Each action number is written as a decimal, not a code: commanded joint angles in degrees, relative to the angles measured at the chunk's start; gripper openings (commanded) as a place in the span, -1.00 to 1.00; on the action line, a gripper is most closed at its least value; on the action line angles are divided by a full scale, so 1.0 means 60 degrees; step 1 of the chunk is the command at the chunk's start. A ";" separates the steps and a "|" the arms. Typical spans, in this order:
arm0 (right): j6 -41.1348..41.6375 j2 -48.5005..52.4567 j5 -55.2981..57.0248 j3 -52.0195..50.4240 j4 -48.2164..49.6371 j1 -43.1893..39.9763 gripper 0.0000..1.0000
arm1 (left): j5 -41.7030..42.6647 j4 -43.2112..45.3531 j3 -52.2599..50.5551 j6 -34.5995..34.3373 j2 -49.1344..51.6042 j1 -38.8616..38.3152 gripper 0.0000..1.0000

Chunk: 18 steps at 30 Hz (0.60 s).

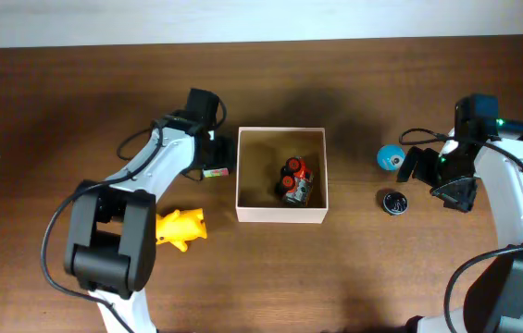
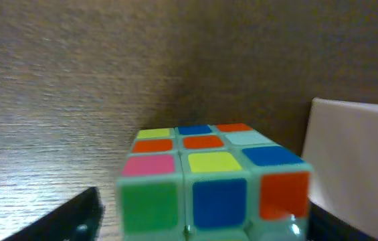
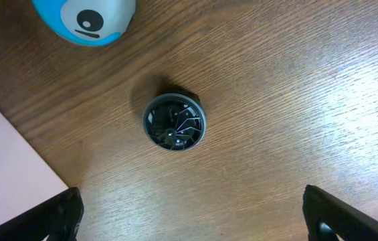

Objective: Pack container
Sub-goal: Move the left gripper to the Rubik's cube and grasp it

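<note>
The container (image 1: 280,215) is a square open-top cardboard box with white walls, at the table's middle. A red and grey toy car (image 1: 295,179) lies inside it. A multicoloured puzzle cube (image 1: 216,172) sits on the table against the box's left wall. My left gripper (image 1: 213,159) is open and straddles the cube (image 2: 209,177), with a small gap at its left finger; the gripper (image 2: 209,227) is low in the left wrist view, and the box wall (image 2: 356,154) shows at right. My right gripper (image 1: 437,180) is open and empty above a black round disc (image 3: 174,122).
A blue ball with a face (image 1: 390,156) lies right of the box, also in the right wrist view (image 3: 85,19). The disc (image 1: 393,202) lies below it. A yellow toy animal (image 1: 180,227) lies left of the box. The box's edge (image 3: 1,174) shows at left.
</note>
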 commanded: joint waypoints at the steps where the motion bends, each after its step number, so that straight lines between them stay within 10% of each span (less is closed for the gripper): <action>1: 0.0044 0.0036 -0.0047 0.0106 0.0000 -0.0033 0.97 | 0.0138 0.0055 -0.0066 -0.0047 0.0135 -0.0073 0.47; 18: 0.0044 0.0036 -0.0047 0.0106 0.0004 -0.0036 0.97 | 0.0095 -0.1796 0.1566 0.0499 -0.1155 -0.0193 -0.02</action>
